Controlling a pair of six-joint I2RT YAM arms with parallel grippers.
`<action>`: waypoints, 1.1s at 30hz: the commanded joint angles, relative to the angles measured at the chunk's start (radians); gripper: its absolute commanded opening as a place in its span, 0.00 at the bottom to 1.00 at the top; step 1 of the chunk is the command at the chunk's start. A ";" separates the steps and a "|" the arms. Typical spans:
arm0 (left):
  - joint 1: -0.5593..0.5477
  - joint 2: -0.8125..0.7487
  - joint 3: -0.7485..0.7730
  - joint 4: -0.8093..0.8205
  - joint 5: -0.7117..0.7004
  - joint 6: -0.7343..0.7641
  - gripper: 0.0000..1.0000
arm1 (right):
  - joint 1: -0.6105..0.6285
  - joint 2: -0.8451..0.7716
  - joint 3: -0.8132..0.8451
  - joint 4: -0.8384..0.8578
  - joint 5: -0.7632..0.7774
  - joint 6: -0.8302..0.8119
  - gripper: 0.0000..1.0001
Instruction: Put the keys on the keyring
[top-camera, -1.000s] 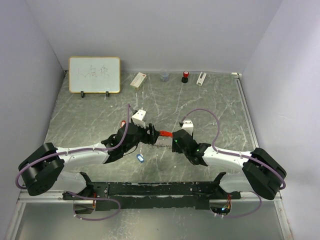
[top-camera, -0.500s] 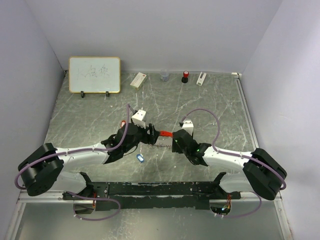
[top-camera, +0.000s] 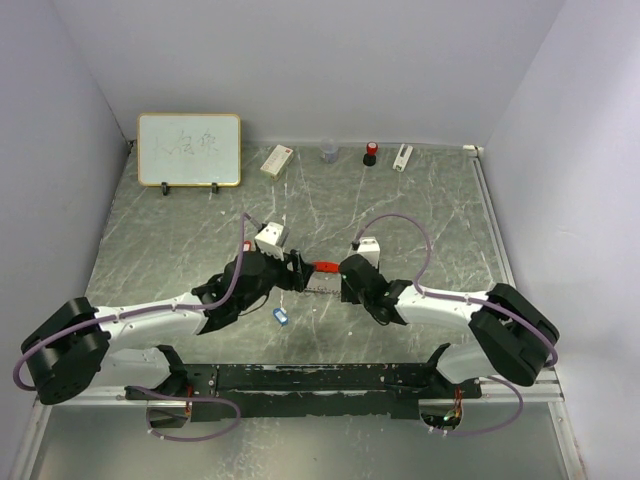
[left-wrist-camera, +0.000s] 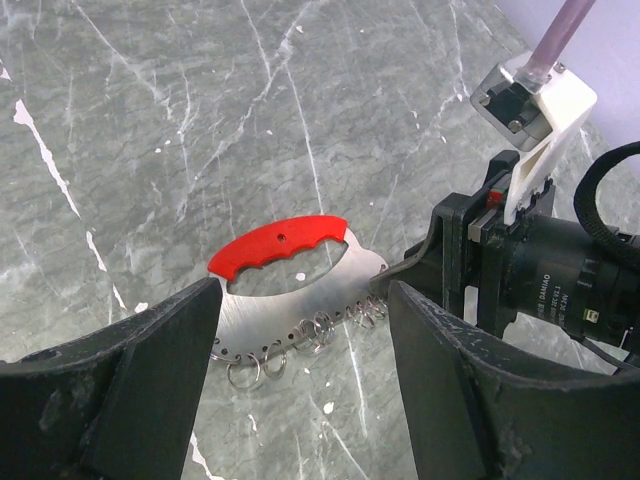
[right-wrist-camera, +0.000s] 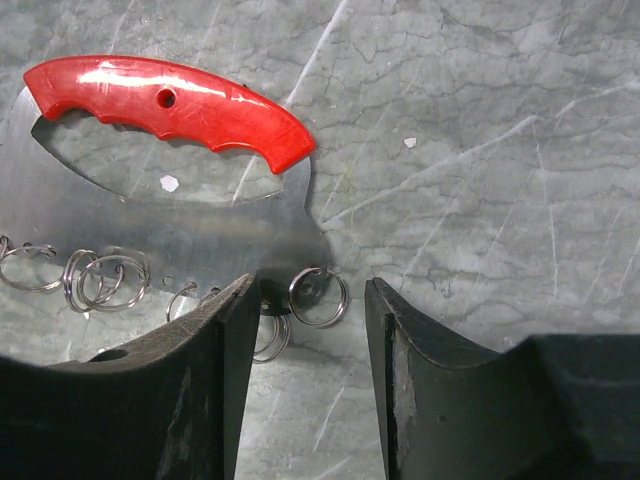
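1. Right gripper open, astride one split ring at the 3 o'clock end of the flat silver red-handled keyring.
2. Left gripper open, in the air above its 9 o'clock end.
3. Blue-headed key loose on desk, 7 o'clock.
4. Probably steadying keyring; next: clamp, fetch key.

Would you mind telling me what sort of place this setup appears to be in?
Probably a robotics lab test cell: left arm and right arm bolted to a marble-patterned table, plain walls on three sides, a small whiteboard propped at the back.
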 joint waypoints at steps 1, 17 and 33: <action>-0.007 -0.022 -0.011 0.017 -0.026 0.017 0.79 | -0.003 0.009 0.023 -0.013 0.014 0.006 0.45; -0.008 -0.009 -0.012 0.040 -0.052 0.015 0.78 | -0.003 0.015 -0.006 0.023 0.001 0.012 0.41; -0.018 0.073 0.042 0.035 -0.064 0.003 0.78 | -0.003 0.049 -0.015 0.021 0.023 0.007 0.37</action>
